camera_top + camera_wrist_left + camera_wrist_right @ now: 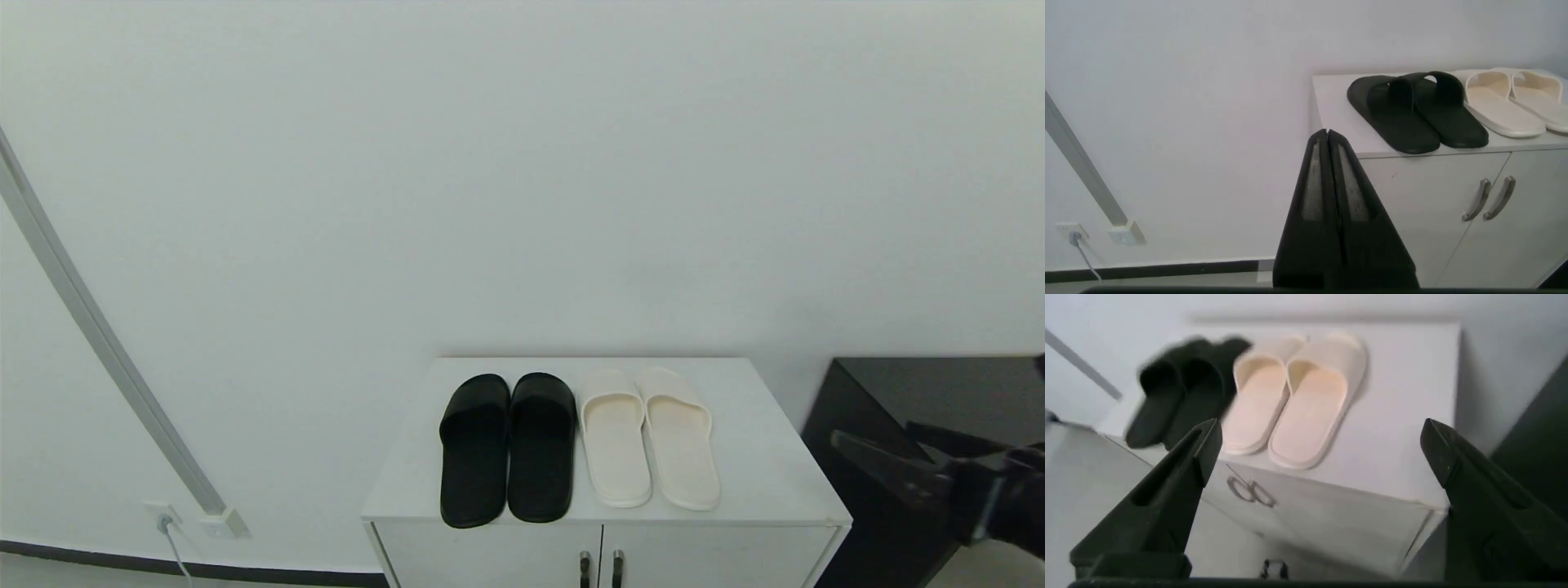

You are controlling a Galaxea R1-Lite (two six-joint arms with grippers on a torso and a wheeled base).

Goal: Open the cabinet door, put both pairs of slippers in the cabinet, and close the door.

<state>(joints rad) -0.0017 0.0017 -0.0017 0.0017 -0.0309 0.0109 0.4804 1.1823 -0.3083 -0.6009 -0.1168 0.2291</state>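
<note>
We see a low white cabinet with two flat doors standing against a plain white wall. Both doors are closed, and their two slim metal handles hang side by side at the middle seam of the cabinet front. On the cabinet's top lie a pair of black rubber slide slippers and a pair of cream open-heel slippers. Both pairs have their toes toward the wall at the cabinet's back. The black pair is on the left half of the cabinet top and the cream pair just beside it, nearer the cabinet's right edge.

The left claw hangs off the cabinet's left front corner, above the level of its top, with its two dark fingers pressed together and holding nothing. The right claw is spread wide and empty, out in front of the cabinet's right side and apart from it.

A dark, box-shaped piece of furniture stands right of the cabinet. Left of the cabinet, a grey conduit strip runs down the wall to a white socket.
</note>
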